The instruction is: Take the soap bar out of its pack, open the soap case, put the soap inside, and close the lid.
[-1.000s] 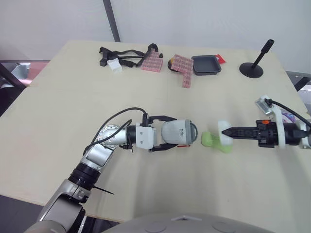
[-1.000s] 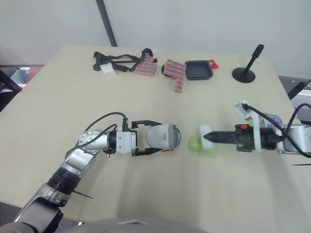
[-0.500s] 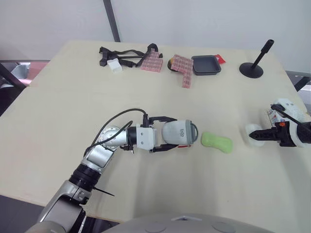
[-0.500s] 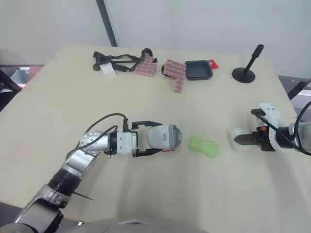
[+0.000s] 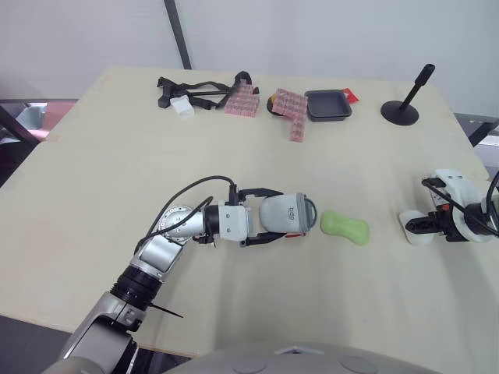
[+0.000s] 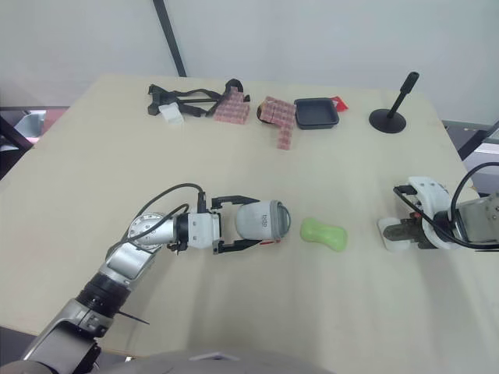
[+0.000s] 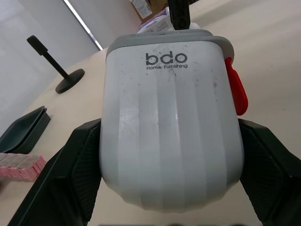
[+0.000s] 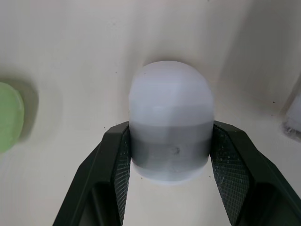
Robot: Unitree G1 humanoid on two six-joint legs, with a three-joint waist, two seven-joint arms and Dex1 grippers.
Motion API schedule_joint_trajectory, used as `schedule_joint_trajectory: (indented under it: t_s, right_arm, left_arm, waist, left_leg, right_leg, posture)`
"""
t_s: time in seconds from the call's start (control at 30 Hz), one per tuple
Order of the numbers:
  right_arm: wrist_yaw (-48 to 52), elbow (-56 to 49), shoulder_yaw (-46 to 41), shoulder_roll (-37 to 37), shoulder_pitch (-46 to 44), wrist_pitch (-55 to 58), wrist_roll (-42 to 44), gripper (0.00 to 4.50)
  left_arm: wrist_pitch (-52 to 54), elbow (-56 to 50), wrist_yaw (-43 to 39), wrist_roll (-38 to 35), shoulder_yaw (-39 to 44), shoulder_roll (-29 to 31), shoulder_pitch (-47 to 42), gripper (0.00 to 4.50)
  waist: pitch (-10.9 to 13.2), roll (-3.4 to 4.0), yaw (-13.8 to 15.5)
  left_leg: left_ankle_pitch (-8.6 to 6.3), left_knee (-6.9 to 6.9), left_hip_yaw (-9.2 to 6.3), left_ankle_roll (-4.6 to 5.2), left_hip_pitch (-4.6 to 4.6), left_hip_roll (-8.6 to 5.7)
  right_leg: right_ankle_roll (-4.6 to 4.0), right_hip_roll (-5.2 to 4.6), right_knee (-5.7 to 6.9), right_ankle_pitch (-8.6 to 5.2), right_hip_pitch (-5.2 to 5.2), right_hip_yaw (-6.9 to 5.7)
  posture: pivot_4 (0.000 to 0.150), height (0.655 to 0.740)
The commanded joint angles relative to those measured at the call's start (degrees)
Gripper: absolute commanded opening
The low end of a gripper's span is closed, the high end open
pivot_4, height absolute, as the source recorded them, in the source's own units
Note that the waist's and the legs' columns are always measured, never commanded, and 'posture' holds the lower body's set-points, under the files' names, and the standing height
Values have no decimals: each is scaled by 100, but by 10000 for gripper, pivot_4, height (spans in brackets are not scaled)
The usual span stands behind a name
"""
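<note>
Left tool [image 5: 274,215] tight on ribbed grey soap case [image 7: 169,122], right tool [image 8: 170,137] tight on smooth white domed piece [image 8: 170,101].

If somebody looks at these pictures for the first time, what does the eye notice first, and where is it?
The green soap bar lies bare near the middle of the table, between the two grippers. Just to its left, the left gripper is shut on the grey soap case. Near the table's right edge, the right gripper clasps a white rounded piece that rests on the table.
</note>
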Motion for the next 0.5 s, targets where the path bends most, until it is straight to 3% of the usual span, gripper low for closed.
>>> schedule_joint_trajectory:
  t_s: [0.03, 0.33, 0.4, 0.5]
  right_arm:
    - [-86, 198, -21, 225, -233, 38, -260, 19832]
    - [33, 327, 76, 476, -393, 38, -721, 19832]
    - [102, 285, 87, 498, -415, 21, -828, 30109]
    - [194, 266, 62, 539, -434, 28, -940, 39845]
  left_arm:
    - [-54, -187, 42, 8, 46, 47, -8, 34667]
    - [-29, -190, 41, -7, 50, 52, -20, 34667]
    - [-12, -195, 47, -8, 55, 53, -22, 34667]
    - [17, -204, 53, -13, 62, 53, -23, 34667]
  waist:
    - [0, 0, -28]
    - [-1, -2, -40]
    - [-1, -2, -39]
    - [0, 1, -30]
  left_leg:
    - [0, 0, 0, 0, 2, 0]
    - [0, 2, 0, 1, 8, 1]
    - [0, 2, 0, 0, 8, 1]
    - [0, 1, 1, 0, 8, 0]
  right_leg:
    - [0, -1, 0, 0, 3, 0]
    - [0, -1, -1, 0, 13, 0]
    - [0, -1, -2, 0, 14, 0]
    - [-1, -1, -2, 0, 13, 0]
  posture:
    - [1500, 7400]
    - [1500, 7400]
    - [1500, 7400]
    - [1500, 7400]
